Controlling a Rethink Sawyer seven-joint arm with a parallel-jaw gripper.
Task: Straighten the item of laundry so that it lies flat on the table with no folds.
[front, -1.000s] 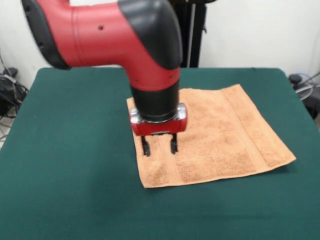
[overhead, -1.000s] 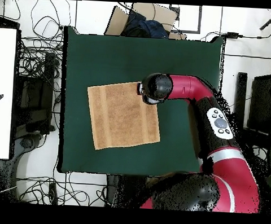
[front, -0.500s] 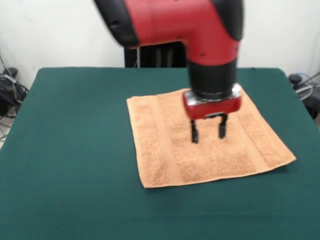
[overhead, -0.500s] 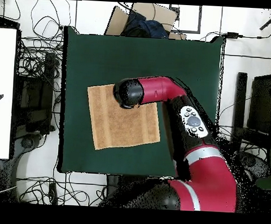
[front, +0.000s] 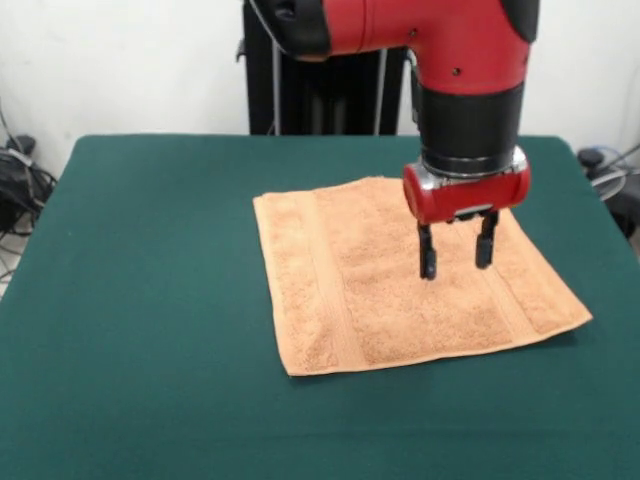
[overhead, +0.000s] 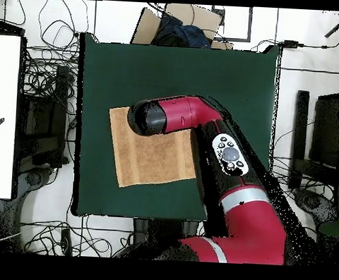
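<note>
The peach-orange towel [front: 400, 275] lies spread flat on the green table [front: 150, 300], roughly square, with a border band near its left edge and another near its right edge. No fold shows. My gripper [front: 456, 252] hangs open and empty well above the towel's right half, its two black fingers [front: 427, 254] pointing down. In the overhead view the towel [overhead: 146, 162] lies left of the table's middle and the arm's head [overhead: 146, 117] covers its upper part, hiding the gripper.
The arm [overhead: 221, 152] reaches across the table's right half in the overhead view. Cables and boxes lie on the floor around the table [overhead: 232, 71]. A black pedestal column [front: 320, 95] stands behind the table's far edge.
My gripper has swept from the towel's left band across to its right half, staying open and rising higher above the cloth. The towel has not moved.
</note>
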